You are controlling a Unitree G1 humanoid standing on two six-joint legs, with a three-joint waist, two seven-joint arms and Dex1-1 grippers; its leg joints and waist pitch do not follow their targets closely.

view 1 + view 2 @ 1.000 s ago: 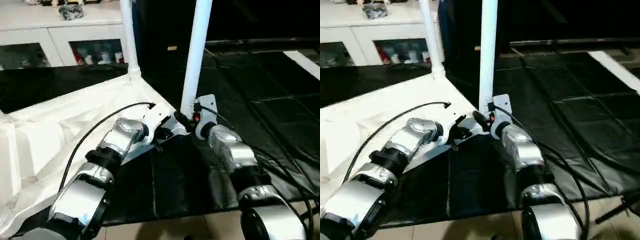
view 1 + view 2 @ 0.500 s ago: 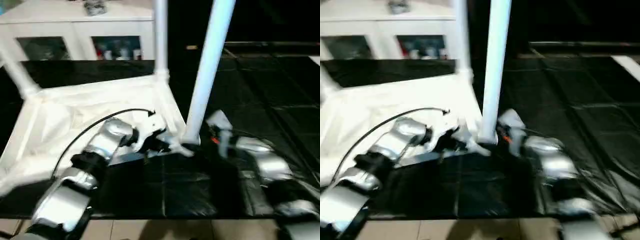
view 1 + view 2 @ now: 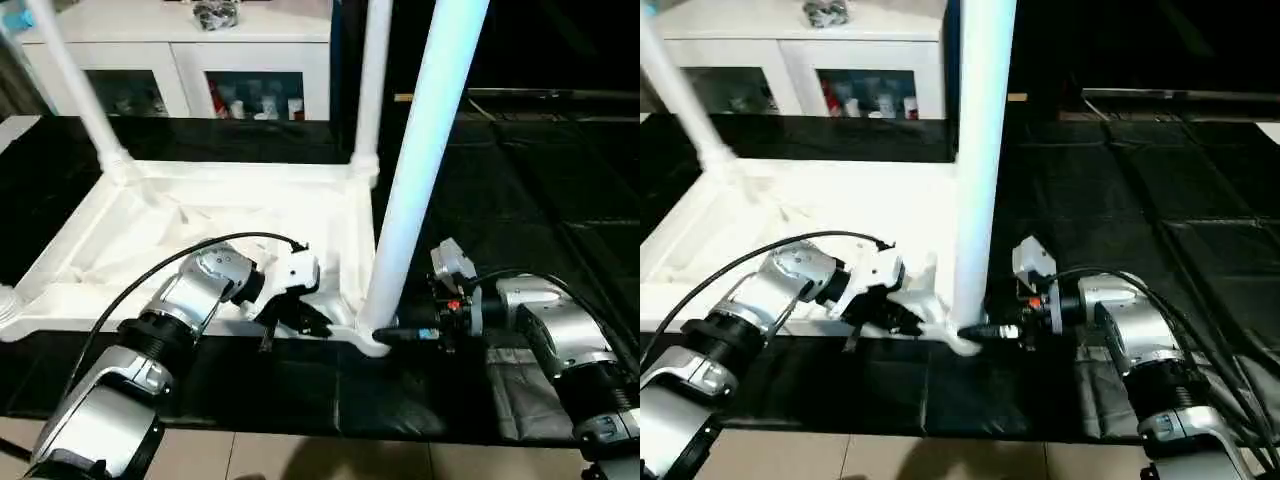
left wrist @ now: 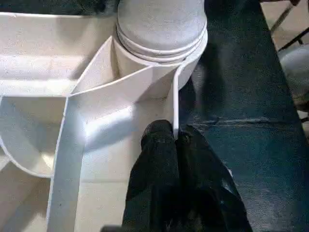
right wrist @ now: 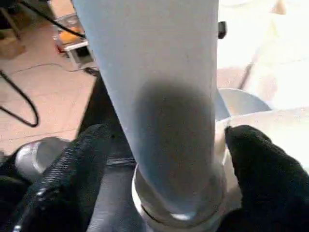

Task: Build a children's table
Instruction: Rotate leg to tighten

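black mat [image 3: 560,200] | left hand [image 4: 175,145] pinched top's [image 3: 200,215] rim | right hand [image 5: 164,159] wide around leg [image 3: 420,170] | advice: close low, press straight into socket

Right gripper [image 5: 159,159] jaws now spread around the near leg [image 3: 420,170]; its forearm swung out to the side.

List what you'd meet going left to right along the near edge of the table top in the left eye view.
Left forearm → left gripper, shut on the table top's rim → near leg standing in its corner socket → right gripper, open at the leg's base → right forearm.
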